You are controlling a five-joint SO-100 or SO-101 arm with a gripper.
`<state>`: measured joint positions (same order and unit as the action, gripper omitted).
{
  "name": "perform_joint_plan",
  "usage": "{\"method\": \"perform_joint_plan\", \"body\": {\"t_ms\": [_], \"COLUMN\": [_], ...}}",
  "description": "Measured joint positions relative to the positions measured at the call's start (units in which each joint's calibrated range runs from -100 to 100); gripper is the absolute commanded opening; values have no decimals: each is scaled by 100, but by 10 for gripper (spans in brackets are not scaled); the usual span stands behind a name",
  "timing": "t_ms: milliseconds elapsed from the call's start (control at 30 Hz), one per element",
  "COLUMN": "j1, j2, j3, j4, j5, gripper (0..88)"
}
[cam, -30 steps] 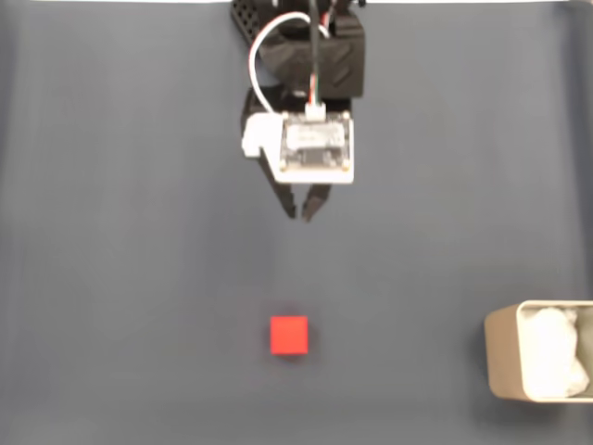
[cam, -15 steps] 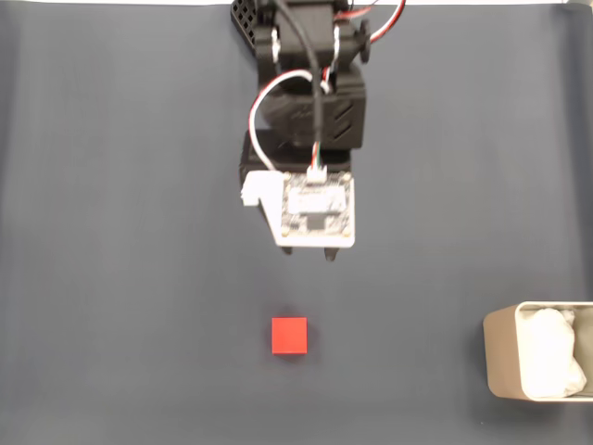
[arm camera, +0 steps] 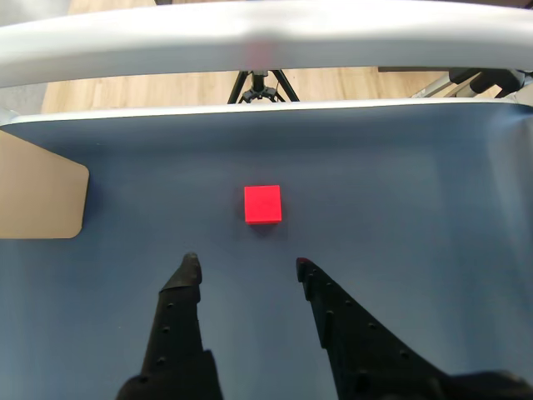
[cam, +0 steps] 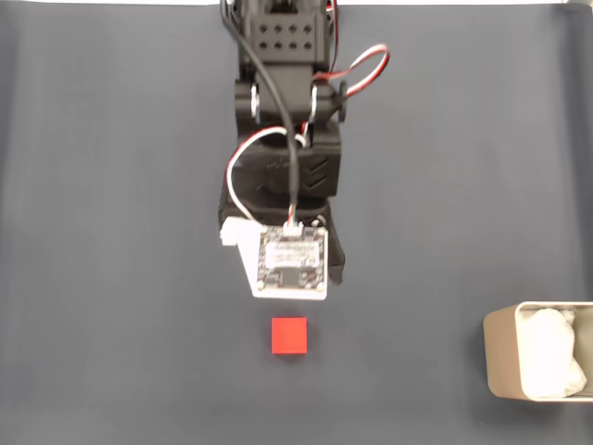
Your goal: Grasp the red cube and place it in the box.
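The small red cube (cam: 289, 336) lies on the dark grey mat in the fixed view, just below the arm's white camera board. The wrist view has the red cube (arm camera: 262, 204) ahead of my gripper (arm camera: 248, 263), a short way beyond the tips and roughly in line with the gap. Both black fingers (arm camera: 179, 317) are spread apart with nothing between them. The beige box (cam: 505, 357) sits at the right edge of the fixed view, white padding inside; in the wrist view the box (arm camera: 37, 192) is at the left edge.
A dark grey mat (cam: 111, 232) covers the table. The black arm (cam: 287, 120) reaches down from the top middle of the fixed view. Beyond the mat's far edge in the wrist view stand a wooden floor and a tripod (arm camera: 260, 83).
The arm has stretched forward toward the cube over the last second. Its camera board now sits just short of the cube and hides one of the fingertips in the fixed view. Cube and box have not moved.
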<state>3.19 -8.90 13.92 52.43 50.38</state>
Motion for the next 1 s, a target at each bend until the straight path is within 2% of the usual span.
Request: {"method": "perform_joint_plan", "body": {"t_ms": [667, 1000], "j1": [7, 7], "j2": [1303, 1746], "j3": [-524, -624], "j4": [-764, -1034], "j5": [98, 103], "gripper": [388, 398]}}
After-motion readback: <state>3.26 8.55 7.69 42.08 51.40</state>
